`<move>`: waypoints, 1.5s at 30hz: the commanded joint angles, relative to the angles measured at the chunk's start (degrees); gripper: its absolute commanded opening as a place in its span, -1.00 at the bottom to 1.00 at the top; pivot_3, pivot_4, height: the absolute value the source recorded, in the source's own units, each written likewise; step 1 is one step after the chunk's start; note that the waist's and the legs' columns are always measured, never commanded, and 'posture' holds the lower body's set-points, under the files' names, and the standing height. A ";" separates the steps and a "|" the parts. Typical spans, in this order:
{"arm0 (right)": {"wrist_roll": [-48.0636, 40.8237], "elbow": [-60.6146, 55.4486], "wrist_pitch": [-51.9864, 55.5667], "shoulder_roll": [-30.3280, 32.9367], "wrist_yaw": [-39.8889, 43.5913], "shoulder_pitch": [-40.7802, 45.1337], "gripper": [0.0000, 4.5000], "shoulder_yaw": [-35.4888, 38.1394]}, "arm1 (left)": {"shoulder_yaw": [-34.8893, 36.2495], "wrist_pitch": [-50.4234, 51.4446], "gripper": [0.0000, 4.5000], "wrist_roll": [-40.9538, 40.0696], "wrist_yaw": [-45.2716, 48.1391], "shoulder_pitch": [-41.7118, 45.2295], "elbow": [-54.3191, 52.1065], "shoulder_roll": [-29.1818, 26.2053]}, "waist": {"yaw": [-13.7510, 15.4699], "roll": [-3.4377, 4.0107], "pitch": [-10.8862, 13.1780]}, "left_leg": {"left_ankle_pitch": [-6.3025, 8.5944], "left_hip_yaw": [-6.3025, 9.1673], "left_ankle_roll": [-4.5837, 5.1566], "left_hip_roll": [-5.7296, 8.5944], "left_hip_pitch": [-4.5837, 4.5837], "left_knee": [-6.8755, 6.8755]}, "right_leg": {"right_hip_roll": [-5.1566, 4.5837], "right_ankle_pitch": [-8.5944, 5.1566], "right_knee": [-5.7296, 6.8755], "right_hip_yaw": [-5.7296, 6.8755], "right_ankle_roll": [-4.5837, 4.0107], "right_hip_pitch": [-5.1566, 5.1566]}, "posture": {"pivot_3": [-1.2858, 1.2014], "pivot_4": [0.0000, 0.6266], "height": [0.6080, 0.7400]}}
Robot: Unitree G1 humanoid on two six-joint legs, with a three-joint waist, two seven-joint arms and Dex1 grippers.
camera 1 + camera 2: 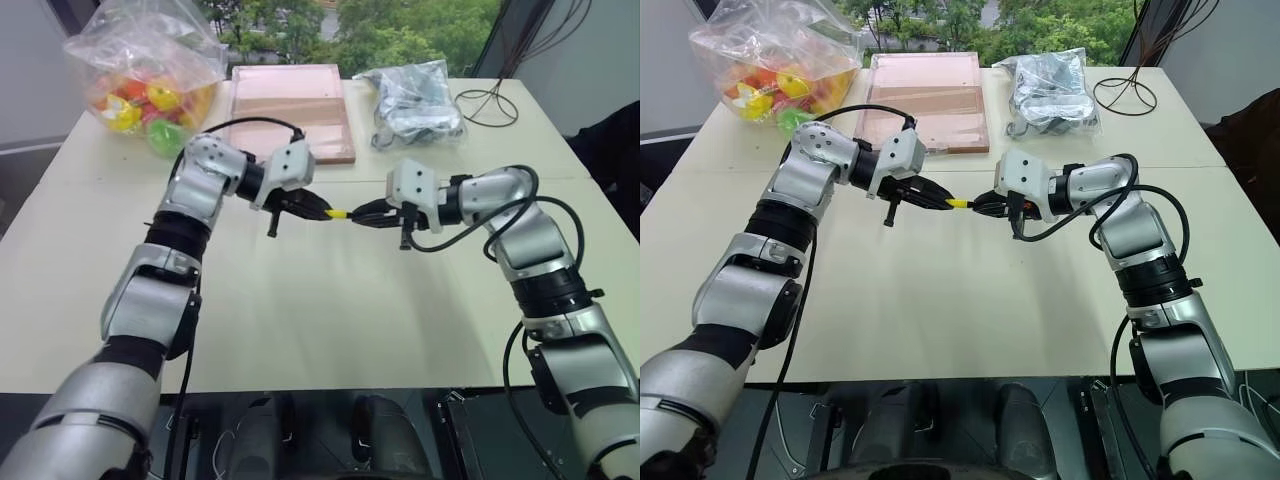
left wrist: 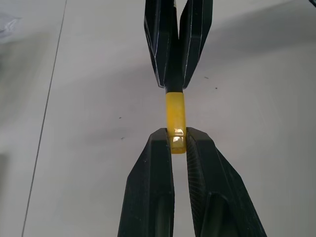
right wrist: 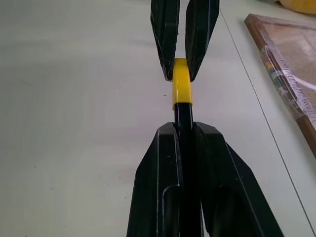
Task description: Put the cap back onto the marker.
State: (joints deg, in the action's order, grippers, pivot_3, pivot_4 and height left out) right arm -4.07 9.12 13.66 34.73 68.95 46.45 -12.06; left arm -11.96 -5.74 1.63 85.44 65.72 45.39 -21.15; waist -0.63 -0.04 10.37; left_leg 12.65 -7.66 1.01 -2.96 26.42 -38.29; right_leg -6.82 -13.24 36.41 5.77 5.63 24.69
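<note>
Up close, cap against marker.

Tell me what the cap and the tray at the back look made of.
The cap: glossy, slightly translucent yellow plastic, judging by its bright glints. The tray: seemingly pale wood or fibreboard with darker edges, shrink-wrapped in clear film; the right wrist view shows film wrinkles along its rim.

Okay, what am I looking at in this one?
A humanoid robot is capping a marker above a pale table. Its left gripper pinches the yellow cap; its right gripper holds the black marker. The two meet tip to tip, with the cap sitting on the marker's end.
</note>
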 commanded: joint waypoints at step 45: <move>-6.50 -14.26 26.05 -2.21 -40.20 -25.98 -1.00 27.55 | 26.12 31.39 0.48 -14.91 -53.74 -27.51 -39.55 1.96 | -0.04 -0.02 -0.02 | 0.00 0.09 0.01 0.00 -0.14 0.04 | 0.00 0.00 -0.01 -0.02 0.00 -0.16 | 0.03 -0.52 1.00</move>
State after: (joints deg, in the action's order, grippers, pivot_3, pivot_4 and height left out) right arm -9.85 -2.21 38.72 33.09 30.74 20.53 14.29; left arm 12.71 23.67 -12.51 35.84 39.50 10.68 -19.84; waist -0.68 -0.06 10.35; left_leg 12.65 -7.56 1.02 -2.95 26.28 -38.25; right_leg -6.83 -13.24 36.40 5.74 5.63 24.53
